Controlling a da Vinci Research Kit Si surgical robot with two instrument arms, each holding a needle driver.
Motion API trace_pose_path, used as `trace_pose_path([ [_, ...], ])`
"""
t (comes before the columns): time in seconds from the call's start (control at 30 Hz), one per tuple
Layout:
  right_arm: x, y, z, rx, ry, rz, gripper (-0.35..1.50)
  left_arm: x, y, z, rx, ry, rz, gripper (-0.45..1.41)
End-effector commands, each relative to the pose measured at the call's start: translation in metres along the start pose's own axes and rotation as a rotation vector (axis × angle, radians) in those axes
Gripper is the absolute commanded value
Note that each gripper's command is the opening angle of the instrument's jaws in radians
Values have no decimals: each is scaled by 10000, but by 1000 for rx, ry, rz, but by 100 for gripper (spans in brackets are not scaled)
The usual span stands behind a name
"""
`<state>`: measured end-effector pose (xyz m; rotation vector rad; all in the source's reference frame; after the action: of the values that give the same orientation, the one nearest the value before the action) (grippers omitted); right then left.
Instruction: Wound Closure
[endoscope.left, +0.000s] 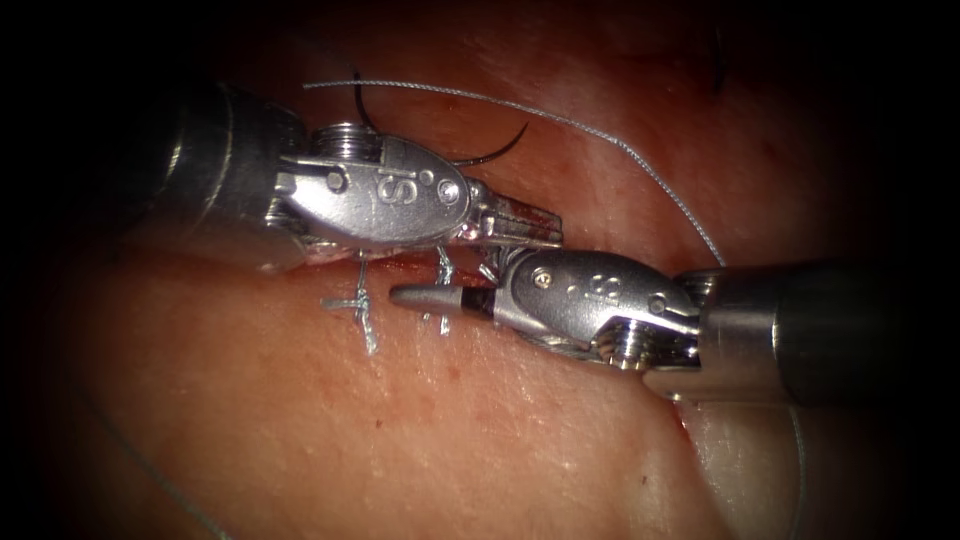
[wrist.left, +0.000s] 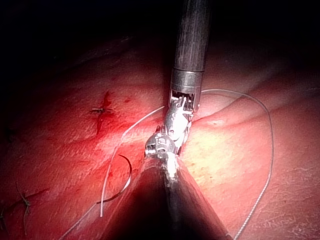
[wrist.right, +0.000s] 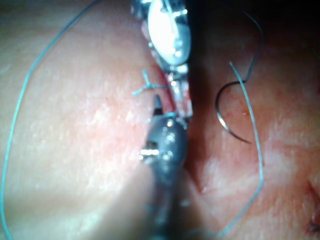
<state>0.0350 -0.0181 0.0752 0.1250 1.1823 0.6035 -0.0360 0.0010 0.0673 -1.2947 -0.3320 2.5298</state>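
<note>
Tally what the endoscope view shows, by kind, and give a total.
Tissue: 1
Needle: 1, lying loose on the tissue
Long thread: 1
Pale knotted stitches: 2
Tools: 2, the left end effector and the right end effector, neither holding the needle
Total: 7
</note>
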Motion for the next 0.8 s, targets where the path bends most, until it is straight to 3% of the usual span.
trace_pose_path([
  [0.03, -3, -1, 8, 0, 1, 0, 121, -1, -1, 8, 1, 2, 1, -45],
  [0.1, -4, -1, 8, 1, 2, 0, 96, 0, -1, 8, 1, 1, 1, -45],
  [0.13, -5, -1, 5, 16, -16, -1, -3, 0, -1, 8, 1, 1, 1, -45],
  [0.17, -5, 0, 4, 18, -24, -1, -35, 0, -1, 8, 1, 1, 0, -45],
  [0.37, -2, 8, -4, 26, -19, 2, -35, 1, -3, 5, -2, 2, 0, -45],
  [0.4, -2, 8, -4, 26, -16, 2, -33, 1, -3, 4, -4, 3, 0, -45],
  [0.47, -2, 7, -5, 28, -13, 2, 63, 2, -6, -1, -5, 6, -2, -45],
  [0.5, 1, 5, -10, 14, -3, 45, 120, 3, -9, -10, 5, 9, 0, -45],
  [0.6, 10, -1, -22, -3, 14, 80, 145, 5, -19, -32, 29, 14, 2, -45],
  [0.8, 26, -11, -64, 1, 11, 92, 148, 1, -35, -69, 66, 15, -4, -45],
])
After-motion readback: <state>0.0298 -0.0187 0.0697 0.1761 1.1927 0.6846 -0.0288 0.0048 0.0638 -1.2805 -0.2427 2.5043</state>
